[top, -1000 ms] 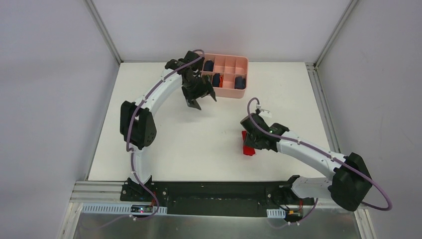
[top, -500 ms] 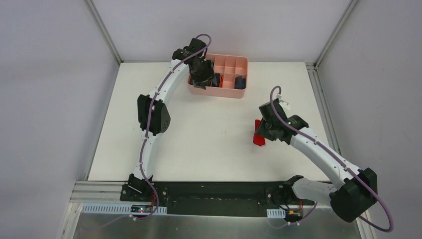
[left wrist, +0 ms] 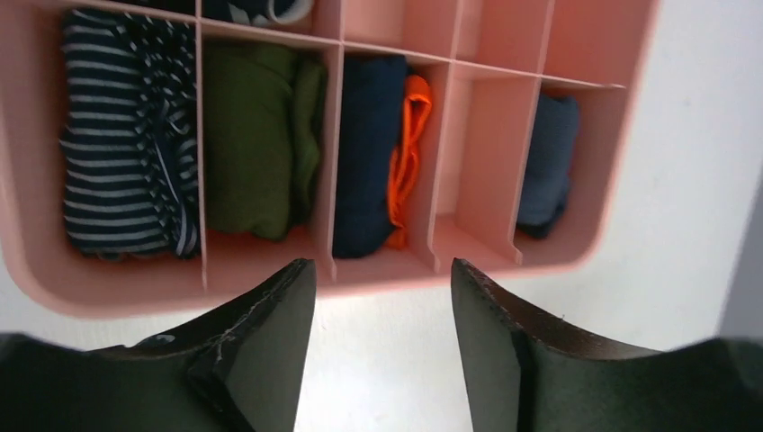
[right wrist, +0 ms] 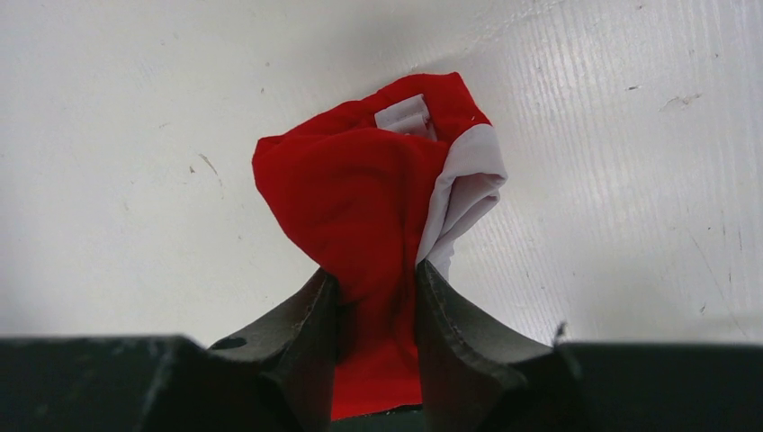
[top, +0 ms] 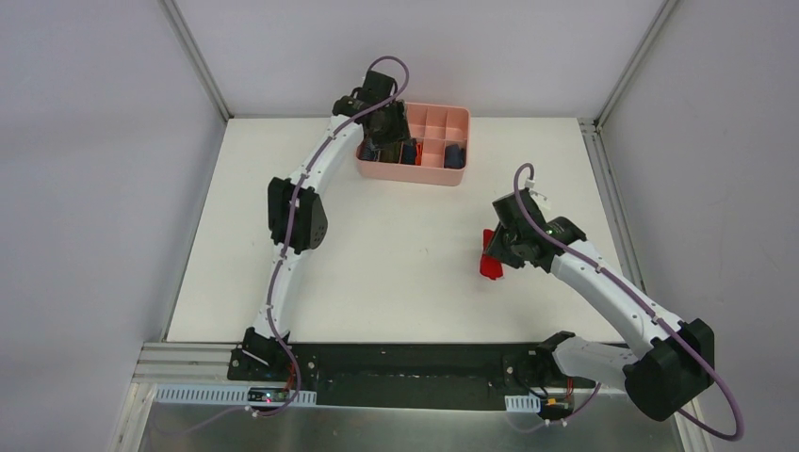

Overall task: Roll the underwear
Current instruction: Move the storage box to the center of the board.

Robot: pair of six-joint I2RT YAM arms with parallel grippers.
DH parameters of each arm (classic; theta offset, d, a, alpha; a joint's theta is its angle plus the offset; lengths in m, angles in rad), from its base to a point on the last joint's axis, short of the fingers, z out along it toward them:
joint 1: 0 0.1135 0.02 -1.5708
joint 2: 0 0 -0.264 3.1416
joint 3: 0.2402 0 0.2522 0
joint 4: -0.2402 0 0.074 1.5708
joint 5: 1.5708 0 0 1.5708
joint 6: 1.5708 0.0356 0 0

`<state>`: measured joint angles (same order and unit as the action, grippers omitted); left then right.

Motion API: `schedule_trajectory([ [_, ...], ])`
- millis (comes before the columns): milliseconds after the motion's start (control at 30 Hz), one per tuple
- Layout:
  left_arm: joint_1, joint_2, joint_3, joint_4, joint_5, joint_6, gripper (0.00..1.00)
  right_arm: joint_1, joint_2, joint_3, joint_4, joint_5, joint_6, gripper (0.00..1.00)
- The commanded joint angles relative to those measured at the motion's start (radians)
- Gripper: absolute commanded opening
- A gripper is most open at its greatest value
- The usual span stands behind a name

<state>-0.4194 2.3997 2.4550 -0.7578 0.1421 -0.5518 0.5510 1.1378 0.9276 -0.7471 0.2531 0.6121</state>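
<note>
Take the pink tray (top: 415, 175) at the far side of the table (top: 377, 273) as your reference.

**Left gripper** (left wrist: 382, 270): You will find it directly above the tray's near wall, at the tray's left end. Its jaws stand apart and nothing lies between them. Through the gap the wrist view shows the near row of compartments. From left to right they hold:
- a navy-and-white striped roll (left wrist: 126, 180)
- an olive roll (left wrist: 261, 153)
- a navy roll with an orange band (left wrist: 373, 162)
- one bare compartment
- a dark blue roll (left wrist: 547, 162)

**Right gripper** (right wrist: 376, 279): It sits well apart from the tray, on the side toward the arm bases and off the tray's right end. Its jaws are clamped on the underwear (right wrist: 360, 207), with red cloth pinched between the two fingers (right wrist: 306, 333).

**Underwear**: It is bunched into a loose wad with the white band folded along its right edge and a small white label at its top. You cannot tell from either view whether the wad rests on the table or hangs just above it.
</note>
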Motion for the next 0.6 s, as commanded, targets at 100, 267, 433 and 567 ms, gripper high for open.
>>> schedule_trajectory([
  [100, -0.039, 0.053, 0.003, 0.075, -0.126, 0.120, 0.53, -0.004, -0.022, 0.038, -0.021, -0.030, 0.014, 0.00],
  [267, -0.049, 0.050, -0.041, 0.087, -0.110, 0.126, 0.52, -0.004, -0.028, 0.032, -0.024, -0.031, 0.015, 0.00],
  [433, -0.072, 0.002, -0.118, 0.091, -0.114, 0.154, 0.51, -0.004, -0.034, 0.023, -0.027, -0.025, 0.019, 0.00],
  [567, -0.090, -0.043, -0.201, 0.094, -0.089, 0.166, 0.51, -0.003, -0.034, 0.016, -0.017, -0.026, 0.023, 0.00],
])
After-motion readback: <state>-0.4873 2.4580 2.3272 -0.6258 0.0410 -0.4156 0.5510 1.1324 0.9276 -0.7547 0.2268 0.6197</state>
